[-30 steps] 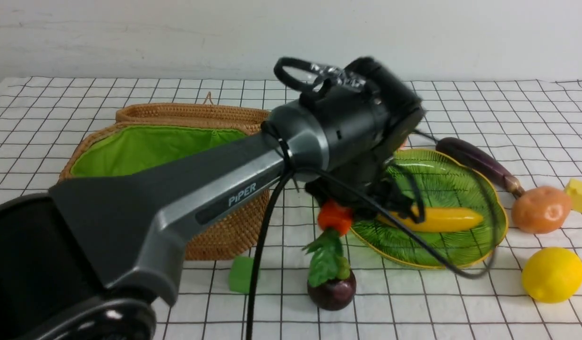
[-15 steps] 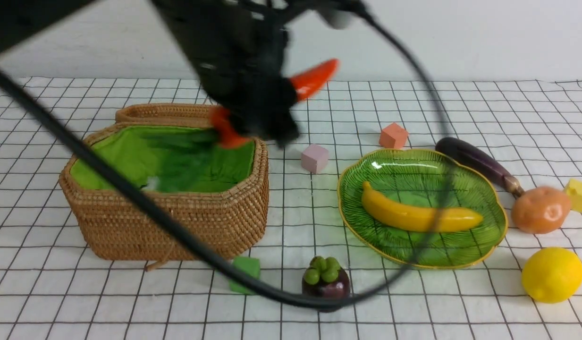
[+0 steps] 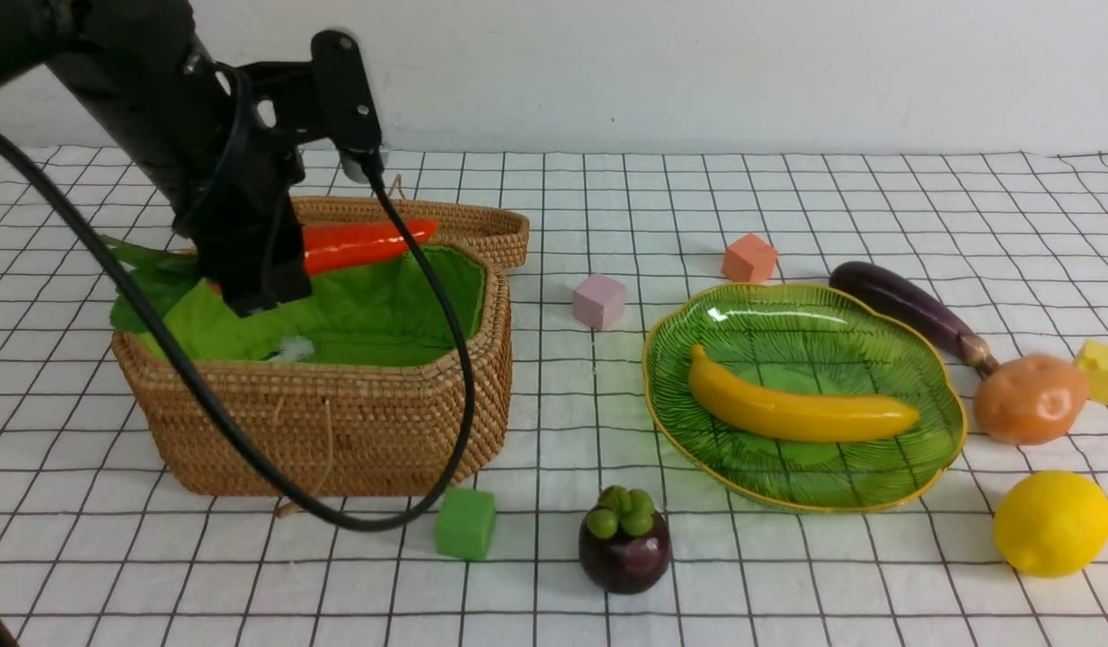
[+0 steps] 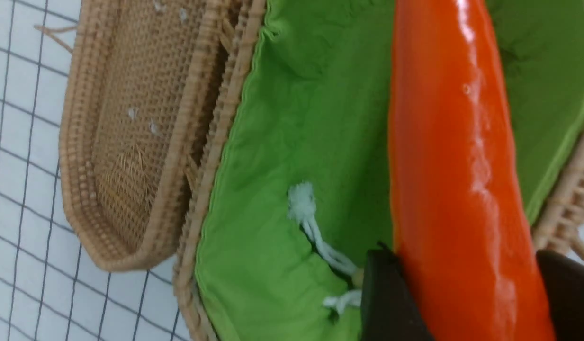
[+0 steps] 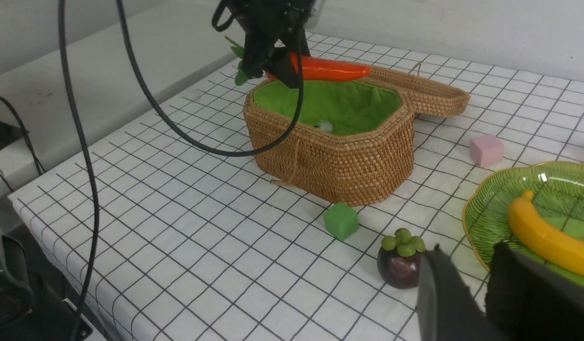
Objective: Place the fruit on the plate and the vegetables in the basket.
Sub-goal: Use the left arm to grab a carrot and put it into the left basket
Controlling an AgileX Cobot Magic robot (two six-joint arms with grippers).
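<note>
My left gripper is shut on the orange carrot, holding it level just above the open wicker basket. Its green leaves stick out over the basket's left rim. In the left wrist view the carrot fills the gap between the two black fingers of the left gripper, over the green lining. The banana lies on the green plate. Mangosteen, lemon, potato and eggplant sit on the cloth. My right gripper hovers empty, slightly open, high above the table.
Small cubes lie on the checked cloth: green in front of the basket, pink left of the plate, orange behind it, yellow beside the potato. The basket's lid lies open behind it. A black cable hangs across the basket's front.
My left arm has swung from in front of the plate up and left to the basket, carrying the carrot, which now hangs level over the opening.
</note>
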